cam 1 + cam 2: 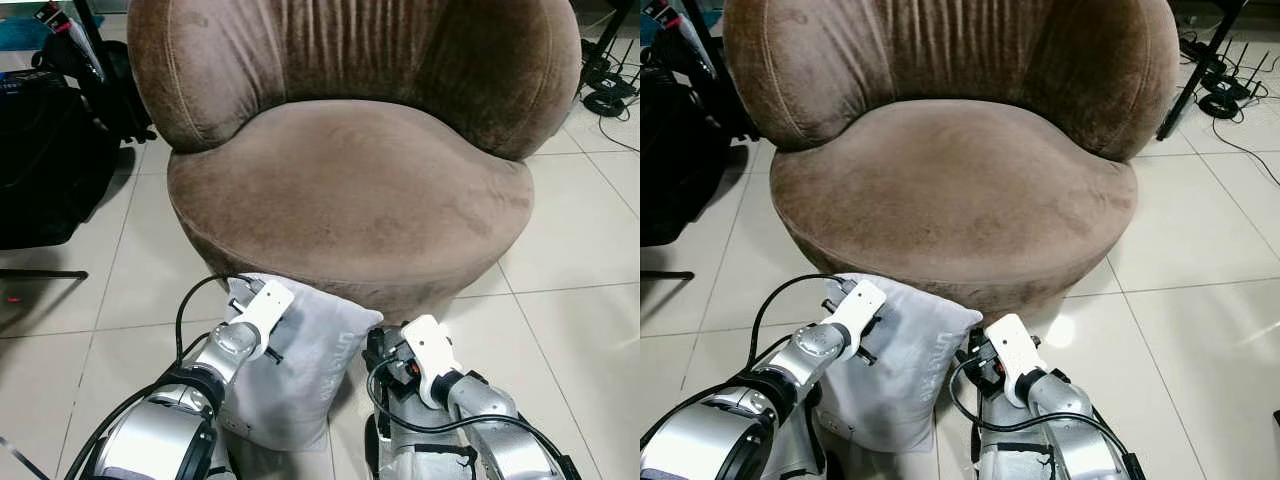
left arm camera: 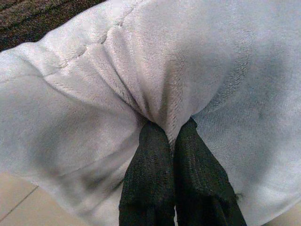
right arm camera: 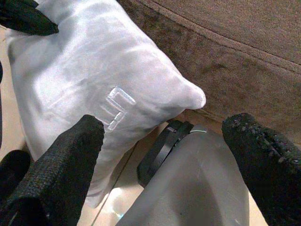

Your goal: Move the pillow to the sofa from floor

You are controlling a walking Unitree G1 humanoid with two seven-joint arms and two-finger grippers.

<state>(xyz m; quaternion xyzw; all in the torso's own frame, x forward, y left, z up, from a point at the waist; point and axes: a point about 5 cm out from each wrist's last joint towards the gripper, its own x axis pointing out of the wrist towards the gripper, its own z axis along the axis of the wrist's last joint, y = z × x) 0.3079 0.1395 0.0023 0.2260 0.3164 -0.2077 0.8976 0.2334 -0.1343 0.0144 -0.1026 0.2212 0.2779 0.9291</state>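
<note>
A pale grey pillow [image 1: 305, 370] stands on edge against the front of the brown velvet sofa [image 1: 350, 190], below its seat. My left gripper [image 2: 169, 129] is shut on a pinched fold of the pillow's upper left part; in the left eye view it sits at the pillow's top left corner [image 1: 250, 312]. My right gripper [image 3: 164, 125] is open just beside the pillow's right edge, its fingers [image 3: 75, 155] spread wide and holding nothing. I cannot tell whether the pillow's lower end touches the floor.
Black bags [image 1: 50, 150] stand on the tiled floor [image 1: 580, 300] at the left of the sofa. Cables and a stand's legs [image 1: 610, 85] lie at the back right. The sofa's wide seat [image 1: 350, 170] is bare.
</note>
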